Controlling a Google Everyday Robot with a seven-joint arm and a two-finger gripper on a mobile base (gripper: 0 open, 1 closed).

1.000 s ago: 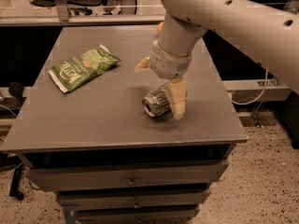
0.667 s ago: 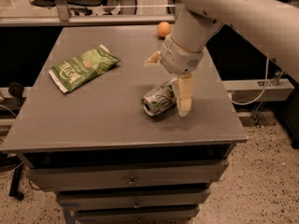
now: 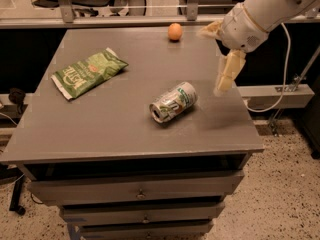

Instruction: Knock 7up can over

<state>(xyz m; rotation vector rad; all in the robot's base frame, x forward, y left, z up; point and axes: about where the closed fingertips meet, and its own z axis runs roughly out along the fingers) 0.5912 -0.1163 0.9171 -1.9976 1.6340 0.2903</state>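
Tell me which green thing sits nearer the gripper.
The soda can, on its side mid-table; the gripper hangs above the table's right edge, the crisp bag far left.

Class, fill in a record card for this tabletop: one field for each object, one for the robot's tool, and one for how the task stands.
7up can: lying on its side, middle of the table, top end facing front-left
tool: open, raised over the table's right edge, to the right of the can, not touching it
crisp bag: green, lying flat on the left side
orange: near the back edge
table: grey top, drawers beneath
task status: can already knocked over
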